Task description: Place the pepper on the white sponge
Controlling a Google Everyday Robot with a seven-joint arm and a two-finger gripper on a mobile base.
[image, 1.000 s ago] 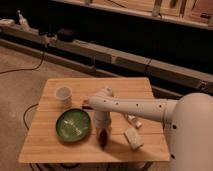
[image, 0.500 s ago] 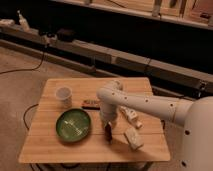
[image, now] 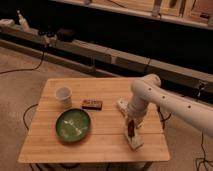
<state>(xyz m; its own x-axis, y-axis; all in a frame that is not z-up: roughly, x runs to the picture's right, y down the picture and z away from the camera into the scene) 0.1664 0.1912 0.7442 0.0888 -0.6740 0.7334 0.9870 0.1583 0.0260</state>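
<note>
Nearest the front edge of the wooden worktop (image: pixel 50 150), toward its right corner, lies the white sponge (image: pixel 135 143), a small pale block set at a slight angle. Directly above it hangs the pincer (image: pixel 131 125), pointing straight down and closed on the pepper (image: pixel 130 130), a slim dark red piece held upright. The pepper's lower end is at the sponge's far end; whether the two are touching cannot be told. To the left, well apart from the sponge, sits a round green plate (image: pixel 73 125) with pale streaks across its middle. Just beyond the plate's far right rim lies a flat dark box (image: pixel 92 104) with an orange edge. To the right of the box, a white oblong thing (image: pixel 121 106) shows from under the arm (only its left end is visible). Farther back on the left stands a small white cup (image: pixel 63 95), upright. The white arm (image: pixel 170 102) comes in from the right and bends down over the worktop's right half. Behind the worktop, a dark cable (image: pixel 30 67) trails over the floor at the left, and a long low ledge (image: pixel 100 52) runs across the back
</note>
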